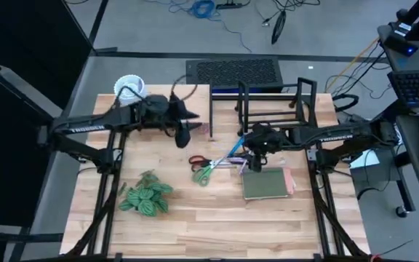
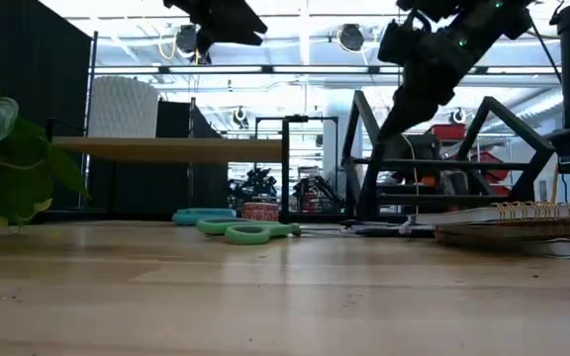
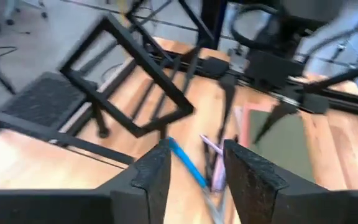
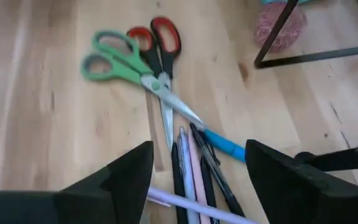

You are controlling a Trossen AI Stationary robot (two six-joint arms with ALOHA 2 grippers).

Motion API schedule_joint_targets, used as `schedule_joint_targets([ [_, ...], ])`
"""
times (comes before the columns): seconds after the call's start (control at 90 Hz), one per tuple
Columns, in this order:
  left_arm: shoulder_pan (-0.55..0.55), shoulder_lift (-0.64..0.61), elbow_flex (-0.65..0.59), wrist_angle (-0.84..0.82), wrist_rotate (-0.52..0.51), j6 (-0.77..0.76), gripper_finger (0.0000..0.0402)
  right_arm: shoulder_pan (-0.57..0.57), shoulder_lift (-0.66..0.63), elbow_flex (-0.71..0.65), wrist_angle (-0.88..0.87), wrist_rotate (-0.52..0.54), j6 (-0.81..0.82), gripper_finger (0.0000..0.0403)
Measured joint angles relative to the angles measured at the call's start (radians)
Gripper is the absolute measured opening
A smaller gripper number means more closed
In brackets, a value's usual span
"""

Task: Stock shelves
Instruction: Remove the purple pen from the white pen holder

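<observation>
While hovering spread over pens [image 4: 194, 168], right gripper [image 4: 197, 180] angled down, left gripper [image 3: 194, 171] apart above wooden shelf [image 2: 166, 148]

Two thin jointed arms of matte black show in the high view, the left arm [image 1: 86, 131] at the picture's left and the right arm [image 1: 348, 135] at its right, each with a small white wordmark printed along its long link (too small to read surely). Black tubular struts run beside each. In the wrist views, the left gripper [image 3: 194, 171] and right gripper [image 4: 194, 180] carry broad, angular, dull black fingers with bevelled faces.
</observation>
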Motion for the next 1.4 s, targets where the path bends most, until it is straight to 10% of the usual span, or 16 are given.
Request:
schedule_joint_targets([
  [0.467, 0.285, -0.077, 0.173, -0.316, -0.502, 0.025, 0.0142, 0.000, 0.016, -0.191, 0.388, 0.005, 0.092, 0.0240],
  [0.756, 0.543, -0.076, 0.163, -0.562, -0.501, -0.129, 0.0101, 0.000, 0.016, -0.279, 0.576, 0.006, 0.161, 0.0240],
  [1.4, 0.697, -0.063, 0.163, -0.661, -0.257, -0.124, 0.0088, 0.006, 0.016, -0.279, 0.574, 0.005, 0.198, 0.0240],
])
